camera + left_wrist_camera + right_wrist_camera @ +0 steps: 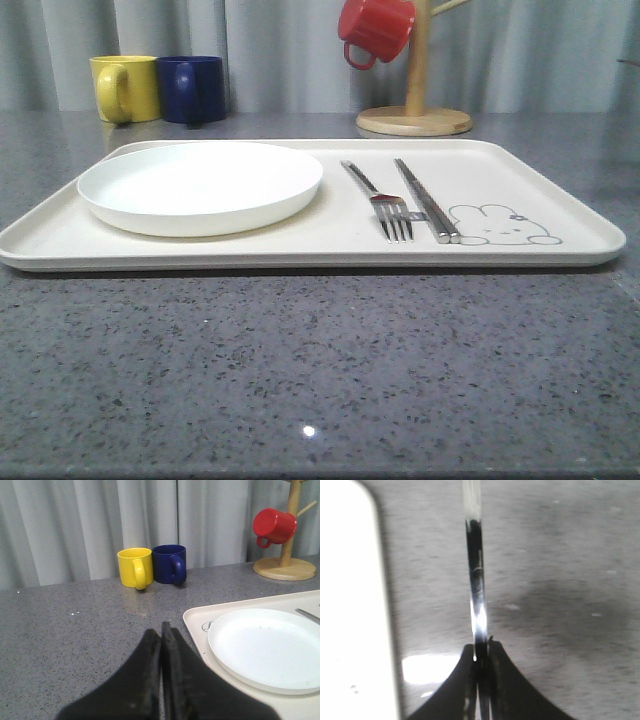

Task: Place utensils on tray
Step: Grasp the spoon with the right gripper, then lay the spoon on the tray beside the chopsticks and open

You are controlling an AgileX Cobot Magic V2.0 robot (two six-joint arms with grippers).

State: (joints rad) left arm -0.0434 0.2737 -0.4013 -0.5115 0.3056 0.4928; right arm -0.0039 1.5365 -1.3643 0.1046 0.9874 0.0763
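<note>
The cream tray (330, 228) lies across the grey table with a fork (386, 207) and a pair of chopsticks (425, 200) side by side on its right half, next to the drawn bunny. In the right wrist view my right gripper (482, 649) is shut on a slim shiny silver utensil (476, 575) that sticks straight out over the grey tabletop; its far end is out of frame. The tray's rounded corner (350, 605) is beside it. My left gripper (161, 630) is shut on nothing, over the table beside the tray's corner (192, 622).
A round white plate (200, 185) fills the tray's left half. A yellow mug (125, 88) and a dark blue mug (192, 88) stand at the back left. A red mug (375, 30) hangs on a wooden stand (415, 120) at the back right.
</note>
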